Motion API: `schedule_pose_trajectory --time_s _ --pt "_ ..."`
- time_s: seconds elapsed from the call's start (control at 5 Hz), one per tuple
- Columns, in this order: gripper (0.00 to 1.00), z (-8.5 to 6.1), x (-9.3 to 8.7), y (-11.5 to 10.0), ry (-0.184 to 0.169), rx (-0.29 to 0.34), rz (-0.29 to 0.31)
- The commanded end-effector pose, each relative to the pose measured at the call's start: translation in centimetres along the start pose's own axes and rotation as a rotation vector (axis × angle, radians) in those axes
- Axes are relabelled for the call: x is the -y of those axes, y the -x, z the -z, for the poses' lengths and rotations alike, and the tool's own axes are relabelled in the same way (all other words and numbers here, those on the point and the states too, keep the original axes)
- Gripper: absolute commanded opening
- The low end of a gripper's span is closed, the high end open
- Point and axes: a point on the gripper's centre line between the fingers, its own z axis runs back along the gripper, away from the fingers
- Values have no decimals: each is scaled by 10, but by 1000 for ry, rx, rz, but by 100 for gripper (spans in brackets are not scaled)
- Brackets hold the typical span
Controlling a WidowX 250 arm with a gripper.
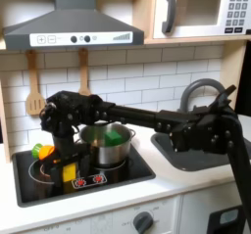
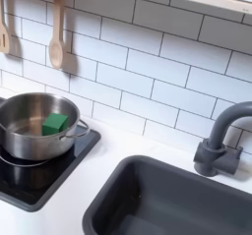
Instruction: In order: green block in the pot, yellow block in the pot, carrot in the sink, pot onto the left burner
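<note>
My claw (image 1: 71, 169) hangs low over the front of the stovetop (image 1: 39, 179) in the first exterior view, and it is clamped on the yellow block (image 1: 71, 171), which shows between my fingers just above the black cooking surface. The picture is coarse there, so the block may be touching the surface or held slightly off it; I cannot say which.

The pot (image 2: 34, 131) stands on the stovetop just behind my claw. In both exterior views the green block (image 2: 55, 124) lies inside it, leaning against the wall on the second exterior view's right.

The carrot (image 1: 41, 151) lies at the first exterior view's left end of the stovetop, beside my arm, its green end pointing away from my arm.

The sink (image 2: 172, 200) is set into the white counter (image 2: 113, 146) on the second exterior view's right of the stove, with the dark curved faucet (image 2: 219, 141) rising behind it.

Two wooden utensils (image 2: 57, 28) hang on the tiled wall above the pot.
</note>
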Motion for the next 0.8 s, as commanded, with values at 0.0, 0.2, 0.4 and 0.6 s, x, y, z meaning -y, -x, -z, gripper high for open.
schedule_pose_trajectory --time_s 0.0,0.2,0.4,0.6 --pt "100 -1 3 -5 12 6 14" --pt "100 -3 8 -10 24 17 26" --pt "100 -2 11 -12 34 14 29" --pt "100 0 13 -14 39 7 38"
